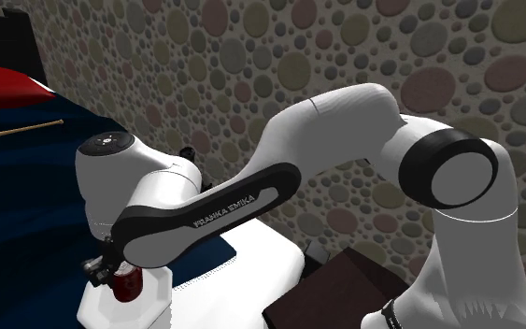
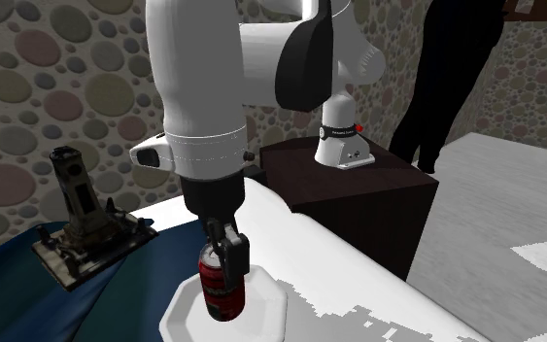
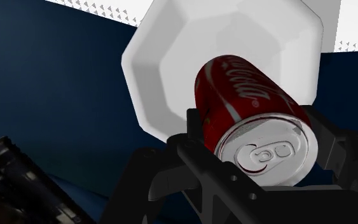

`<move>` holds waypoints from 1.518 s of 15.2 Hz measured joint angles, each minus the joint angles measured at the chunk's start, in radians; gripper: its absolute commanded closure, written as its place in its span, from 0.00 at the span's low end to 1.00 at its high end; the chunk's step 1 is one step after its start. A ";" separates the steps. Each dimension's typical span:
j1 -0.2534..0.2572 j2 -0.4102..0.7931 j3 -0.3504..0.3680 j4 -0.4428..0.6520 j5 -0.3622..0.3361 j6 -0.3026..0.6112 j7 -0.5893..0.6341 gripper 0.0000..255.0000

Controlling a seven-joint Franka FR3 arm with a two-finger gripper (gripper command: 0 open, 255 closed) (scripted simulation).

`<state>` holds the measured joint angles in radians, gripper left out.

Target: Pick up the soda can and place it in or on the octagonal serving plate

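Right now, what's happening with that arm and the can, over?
Gripper shut on red soda can. Can upright over white octagonal plate. Dark object stands apart from plate.

1. A room in a home, to judge by the wall (image 1: 251, 56), which is papered from edge to edge in round, pebble-like spots of muted grey, pink and olive.
2. A dark blue cloth (image 1: 27, 187) covers a broad surface. At its far end in the shoulder view are a red cushion-like shape (image 1: 4, 86) and a wooden stick (image 1: 22, 129).
3. Household goods are in view: a white octagonal plate (image 2: 266, 306), a red soda can (image 2: 221, 291) and a dark ornate object (image 2: 82, 219) on the cloth.
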<state>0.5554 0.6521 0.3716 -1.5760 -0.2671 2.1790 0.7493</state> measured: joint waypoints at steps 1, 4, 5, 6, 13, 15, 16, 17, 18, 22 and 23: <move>0.002 0.008 -0.002 0.002 -0.003 0.006 0.001 1.00; 0.001 0.012 -0.003 0.001 -0.004 0.011 0.000 1.00; 0.001 0.012 -0.003 0.000 -0.004 0.011 0.000 1.00; 0.001 0.012 -0.003 0.000 -0.004 0.012 0.000 1.00; 0.001 0.012 -0.003 0.001 -0.004 0.012 0.000 0.00; -0.001 0.002 -0.001 0.001 -0.001 0.002 -0.001 0.00; -0.003 -0.014 0.004 0.001 0.005 -0.013 -0.003 0.00; -0.006 -0.029 0.008 0.011 0.012 -0.038 -0.008 0.00; -0.005 -0.037 0.011 0.025 0.016 -0.058 -0.010 0.00; -0.009 -0.052 0.015 0.029 0.022 -0.077 -0.015 0.00; -0.009 -0.052 0.015 0.029 0.022 -0.078 -0.015 0.00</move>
<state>0.5460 0.5997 0.3867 -1.5469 -0.2448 2.1012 0.7340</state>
